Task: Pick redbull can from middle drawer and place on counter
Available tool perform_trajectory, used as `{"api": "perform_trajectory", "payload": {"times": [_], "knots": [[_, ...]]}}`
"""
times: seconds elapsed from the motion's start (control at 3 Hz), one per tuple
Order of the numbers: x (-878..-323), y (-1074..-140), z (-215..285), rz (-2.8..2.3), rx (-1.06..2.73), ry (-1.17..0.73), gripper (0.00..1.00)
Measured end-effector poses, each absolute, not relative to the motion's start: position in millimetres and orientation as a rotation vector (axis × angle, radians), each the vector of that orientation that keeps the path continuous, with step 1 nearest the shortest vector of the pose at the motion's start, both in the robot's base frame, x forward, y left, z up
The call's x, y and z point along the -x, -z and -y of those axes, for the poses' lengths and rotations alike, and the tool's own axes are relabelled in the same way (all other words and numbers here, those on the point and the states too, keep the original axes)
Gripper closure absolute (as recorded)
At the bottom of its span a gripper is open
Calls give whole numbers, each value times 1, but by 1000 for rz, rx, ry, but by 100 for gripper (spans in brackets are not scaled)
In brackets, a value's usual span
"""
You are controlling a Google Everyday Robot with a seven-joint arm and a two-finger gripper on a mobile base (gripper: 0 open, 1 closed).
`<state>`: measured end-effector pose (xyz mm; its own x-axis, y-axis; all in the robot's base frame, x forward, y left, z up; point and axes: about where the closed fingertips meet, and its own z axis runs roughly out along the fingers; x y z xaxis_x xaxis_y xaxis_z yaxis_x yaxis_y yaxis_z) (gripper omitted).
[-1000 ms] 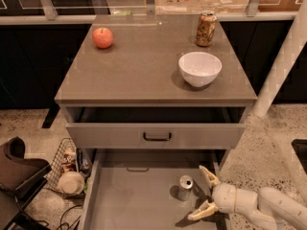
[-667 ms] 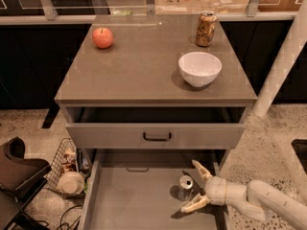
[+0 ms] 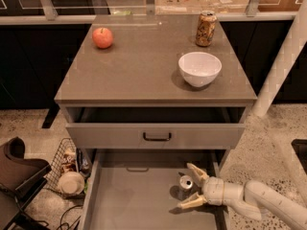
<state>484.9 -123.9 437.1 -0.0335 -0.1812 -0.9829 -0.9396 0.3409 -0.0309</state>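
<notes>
While the tool [image 3: 192,188] gapes empty, fingers flanking the redbull can [image 3: 185,182] in the middle drawer [image 3: 129,200], centring before closing seems wise.

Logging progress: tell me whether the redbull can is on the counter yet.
No, the redbull can stands in the middle drawer, between the fingers of the open gripper.

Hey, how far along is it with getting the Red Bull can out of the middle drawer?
Done: the middle drawer is open. In hand: the open gripper sits in it, fingers either side of the redbull can, not closed. Left: grasp, lift, and set it on the counter.
</notes>
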Motion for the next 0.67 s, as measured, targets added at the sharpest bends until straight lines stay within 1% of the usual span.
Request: {"api": "perform_trajectory", "payload": {"times": [0.33, 0.67], "knots": [[-485, -437, 122, -1486, 1073, -857, 37], [-485, -437, 120, -1484, 1074, -861, 61]]}}
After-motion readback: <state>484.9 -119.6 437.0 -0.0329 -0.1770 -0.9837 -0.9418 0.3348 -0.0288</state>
